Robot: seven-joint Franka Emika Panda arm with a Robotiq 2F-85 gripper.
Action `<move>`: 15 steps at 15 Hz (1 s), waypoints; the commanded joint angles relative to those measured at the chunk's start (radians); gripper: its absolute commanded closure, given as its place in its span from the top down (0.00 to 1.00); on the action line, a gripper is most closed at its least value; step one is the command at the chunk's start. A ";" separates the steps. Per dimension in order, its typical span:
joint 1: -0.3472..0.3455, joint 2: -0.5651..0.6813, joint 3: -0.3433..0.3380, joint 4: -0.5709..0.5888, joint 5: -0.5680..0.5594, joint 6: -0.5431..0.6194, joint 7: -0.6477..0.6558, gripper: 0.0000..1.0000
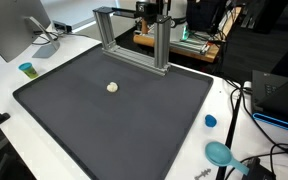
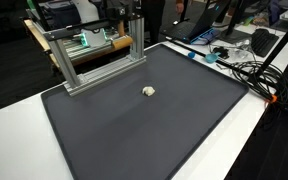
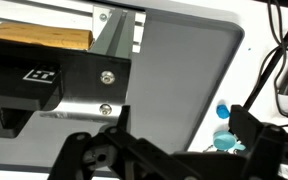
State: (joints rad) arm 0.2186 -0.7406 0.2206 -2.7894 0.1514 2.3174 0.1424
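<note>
My gripper is open, and its black fingers stand wide apart with nothing between them. In the first exterior view it hangs high at the back, above the aluminium frame. A small cream ball lies alone on the dark grey mat, well away from the gripper. The wrist view looks down past the frame's beam onto the mat; the ball is out of that view.
A blue cap and a teal scoop lie on the white table beside the mat. A small teal cup stands near a monitor. Cables crowd one side. A wooden block sits behind the frame.
</note>
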 commanded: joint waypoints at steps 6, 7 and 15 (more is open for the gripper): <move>-0.131 -0.166 -0.112 0.059 -0.142 -0.140 -0.065 1.00; -0.153 -0.166 -0.126 0.047 -0.154 -0.136 -0.072 1.00; -0.202 -0.130 -0.156 0.038 -0.202 -0.101 -0.111 1.00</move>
State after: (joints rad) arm 0.0129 -0.8713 0.0679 -2.7534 -0.0474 2.2188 0.0282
